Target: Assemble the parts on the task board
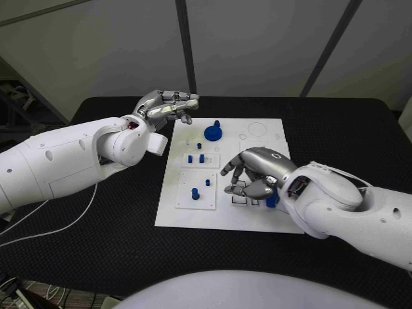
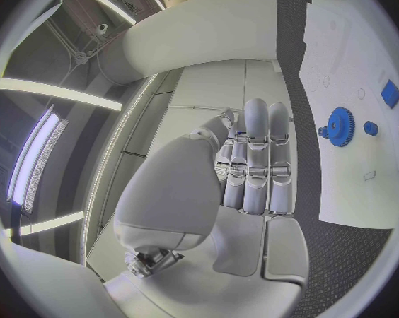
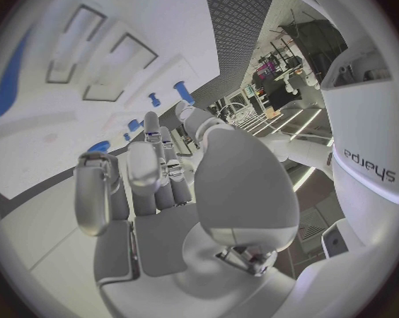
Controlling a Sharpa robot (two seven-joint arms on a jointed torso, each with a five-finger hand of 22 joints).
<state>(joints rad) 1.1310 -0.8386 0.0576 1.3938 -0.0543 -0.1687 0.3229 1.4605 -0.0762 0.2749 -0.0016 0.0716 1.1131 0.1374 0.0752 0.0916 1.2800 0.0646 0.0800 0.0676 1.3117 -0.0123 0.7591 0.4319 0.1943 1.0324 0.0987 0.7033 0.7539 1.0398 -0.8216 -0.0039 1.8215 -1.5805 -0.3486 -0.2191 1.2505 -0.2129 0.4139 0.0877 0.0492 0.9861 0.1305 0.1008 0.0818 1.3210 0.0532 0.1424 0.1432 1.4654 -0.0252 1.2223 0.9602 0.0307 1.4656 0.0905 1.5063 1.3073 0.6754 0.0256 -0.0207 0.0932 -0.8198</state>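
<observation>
A white task board (image 1: 262,219) lies flat in the middle of a black bench (image 1: 94,244), seen from above. Two white robot arms reach in over it, one from each side.

The left robot hand (image 1: 167,104) hovers at the far left corner of the board, over the bench edge of the plate. Its fingers are curled loosely inward and nothing is visible between them; in the left wrist view the left hand's fingers (image 2: 255,155) are bent inward and close together, side by side, with nothing in the palm.

The right robot hand (image 1: 252,172) is well above the near right part of the board, fingers bent downward. In the right wrist view its fingers are curled with no part clearly held (the fingertips touch nothing below).

On the board, a blue gear (image 1: 212,132) stands near the far middle, just beside the left robot hand. Several small blue pegs (image 1: 195,158) stand in the left-centre panels, and two blue pegs stand in the near left panel. A blue piece (image 1: 272,198) shows just beside the right wrist, partly hidden.
</observation>
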